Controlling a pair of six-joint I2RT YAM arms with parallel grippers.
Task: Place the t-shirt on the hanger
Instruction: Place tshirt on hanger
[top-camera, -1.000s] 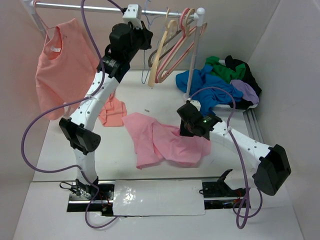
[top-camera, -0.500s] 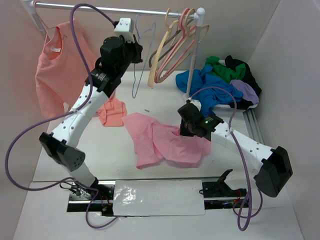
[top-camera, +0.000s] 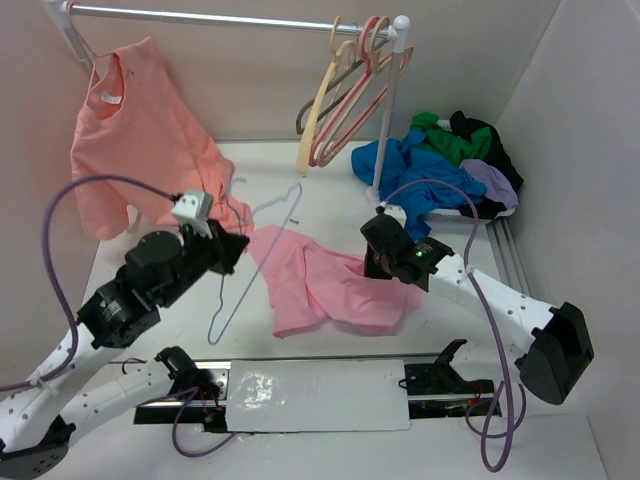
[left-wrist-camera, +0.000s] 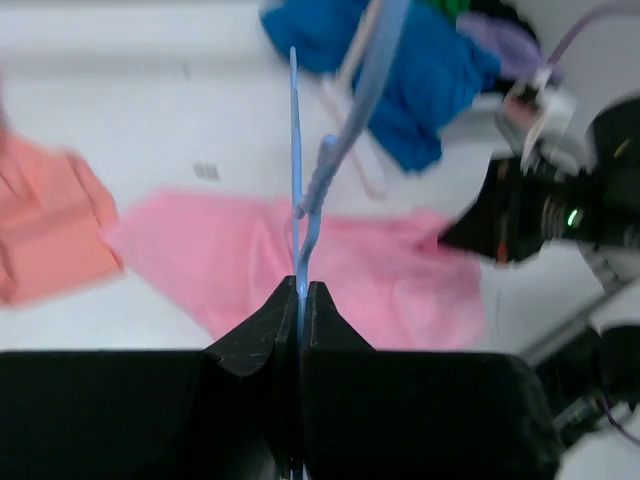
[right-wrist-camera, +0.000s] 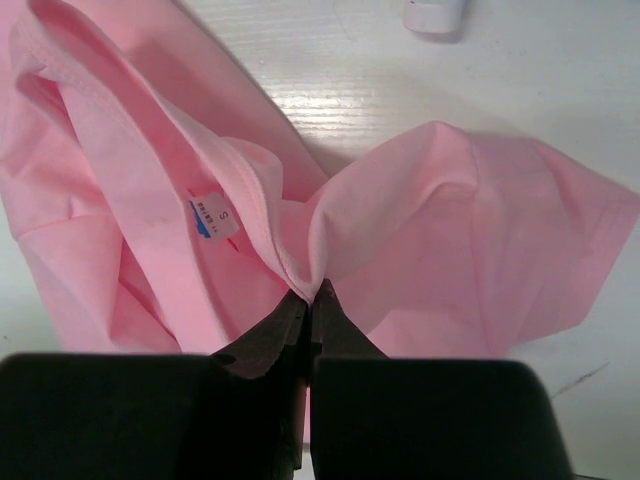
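Note:
The pink t-shirt (top-camera: 330, 285) lies crumpled on the white table, centre right. My right gripper (top-camera: 378, 268) is shut on a fold near its collar; the right wrist view shows the gripper (right-wrist-camera: 312, 292) pinching pink fabric (right-wrist-camera: 470, 230) beside the size label (right-wrist-camera: 210, 218). My left gripper (top-camera: 238, 250) is high over the table, left of the shirt, and shut on the thin bluish wire hanger (top-camera: 298, 198). The hanger slants from the table's middle down toward the near edge. In the left wrist view the gripper (left-wrist-camera: 301, 292) clamps the wire (left-wrist-camera: 296, 150), with the shirt (left-wrist-camera: 390, 280) beyond.
A salmon-orange shirt (top-camera: 130, 130) hangs at the left of the rail (top-camera: 230, 15). Cream and pink hangers (top-camera: 345, 95) hang at the rail's right end by the white post (top-camera: 385, 110). A pile of blue, green and purple garments (top-camera: 440, 165) lies at back right.
My left arm has come down from the rail, bringing the wire hanger off the rail and next to the pink shirt. The right gripper has stayed on the shirt.

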